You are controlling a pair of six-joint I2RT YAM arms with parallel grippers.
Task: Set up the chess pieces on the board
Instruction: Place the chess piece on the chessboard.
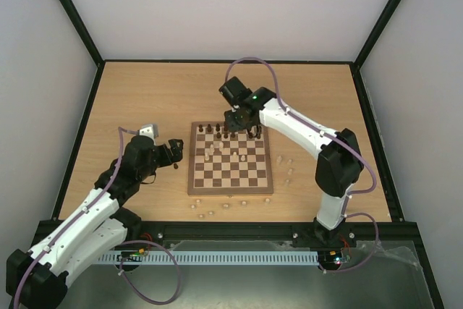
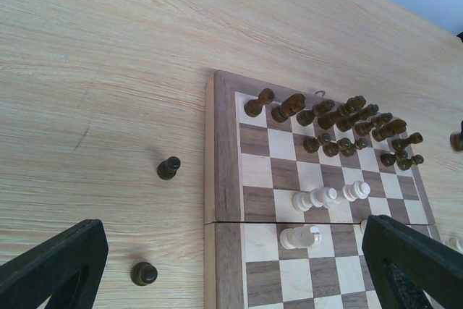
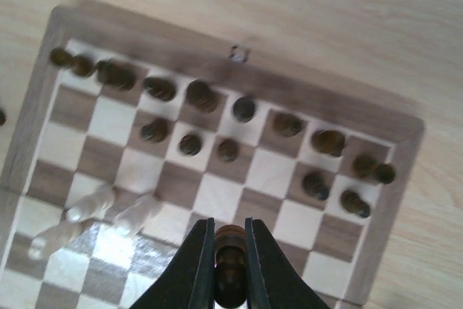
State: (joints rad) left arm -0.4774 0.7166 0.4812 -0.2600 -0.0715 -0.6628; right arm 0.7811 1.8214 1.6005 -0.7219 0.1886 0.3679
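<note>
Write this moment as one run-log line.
right gripper: shut on dark piece, over board | left gripper: open, empty | pale pieces: some lying on board

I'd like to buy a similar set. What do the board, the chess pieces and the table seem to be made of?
Board: wood, matte, grain visible in dark and cream squares. Dark pieces: likely stained turned wood, slight sheen. Pale pieces: likely unstained wood, smooth. Table: light wood-grain surface, perhaps laminate.

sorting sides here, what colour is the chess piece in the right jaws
Dark brown; the chess piece shows best in the right wrist view.
</note>
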